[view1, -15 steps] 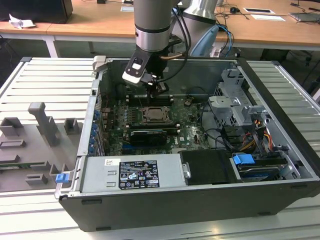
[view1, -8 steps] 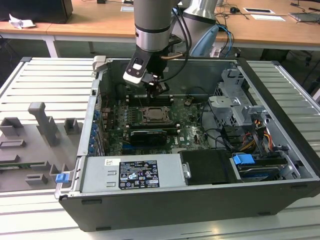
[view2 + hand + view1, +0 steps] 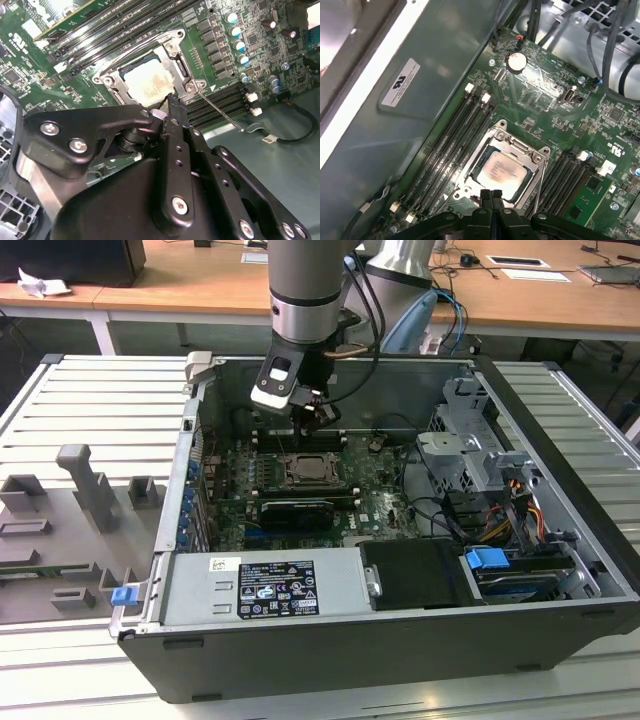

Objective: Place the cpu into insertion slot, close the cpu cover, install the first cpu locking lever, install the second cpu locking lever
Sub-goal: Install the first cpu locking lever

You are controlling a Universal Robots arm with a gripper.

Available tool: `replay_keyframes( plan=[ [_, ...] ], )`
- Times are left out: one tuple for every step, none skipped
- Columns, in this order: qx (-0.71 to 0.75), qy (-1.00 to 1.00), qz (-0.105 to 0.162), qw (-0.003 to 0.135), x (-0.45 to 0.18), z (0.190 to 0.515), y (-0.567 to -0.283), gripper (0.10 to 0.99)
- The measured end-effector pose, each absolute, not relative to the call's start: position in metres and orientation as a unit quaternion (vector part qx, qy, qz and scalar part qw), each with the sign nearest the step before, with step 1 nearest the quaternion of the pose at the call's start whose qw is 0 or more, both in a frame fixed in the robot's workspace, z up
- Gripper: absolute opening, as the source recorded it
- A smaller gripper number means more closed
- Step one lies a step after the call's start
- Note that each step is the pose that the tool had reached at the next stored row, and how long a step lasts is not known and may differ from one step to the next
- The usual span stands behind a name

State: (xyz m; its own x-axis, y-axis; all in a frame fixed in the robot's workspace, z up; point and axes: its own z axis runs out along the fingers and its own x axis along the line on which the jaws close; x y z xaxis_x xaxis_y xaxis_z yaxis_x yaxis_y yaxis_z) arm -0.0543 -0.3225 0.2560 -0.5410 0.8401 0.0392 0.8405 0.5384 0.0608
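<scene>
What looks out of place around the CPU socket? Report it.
One thin locking lever juts out from the cpu cover, slanting across the memory slots rather than lying along the frame. The cpu sits squarely in the window; the shut tool hovers at the cover's edge.

The pale square cpu [image 3: 504, 170] lies flat in the insertion slot [image 3: 470, 172]. The silver cpu cover [image 3: 176, 50] frames it, closed down.
</scene>
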Motion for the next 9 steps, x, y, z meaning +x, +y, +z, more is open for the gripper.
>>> replay_keyframes(
  plan=[
    [-0.475, -0.879, -0.036, 0.003, -0.0543, 0.2560, -0.3225, 0.106],
    [-0.471, -0.881, -0.036, 0.003, -0.0543, 0.2560, -0.3225, 0.106],
    [-0.469, -0.882, -0.036, 0.003, -0.0543, 0.2560, -0.3225, 0.106],
    [-0.467, -0.883, -0.036, 0.003, -0.0543, 0.2560, -0.3225, 0.106],
    [-0.464, -0.885, -0.036, 0.003, -0.0543, 0.2560, -0.3225, 0.106],
    [-0.460, -0.887, -0.036, 0.003, -0.0543, 0.2560, -0.3225, 0.106],
    [-0.457, -0.889, -0.036, 0.004, -0.0543, 0.2560, -0.3225, 0.106],
    [-0.453, -0.891, -0.036, 0.004, -0.0543, 0.2560, -0.3225, 0.106],
    [-0.449, -0.893, -0.036, 0.004, -0.0543, 0.2560, -0.3225, 0.106]
  ],
)
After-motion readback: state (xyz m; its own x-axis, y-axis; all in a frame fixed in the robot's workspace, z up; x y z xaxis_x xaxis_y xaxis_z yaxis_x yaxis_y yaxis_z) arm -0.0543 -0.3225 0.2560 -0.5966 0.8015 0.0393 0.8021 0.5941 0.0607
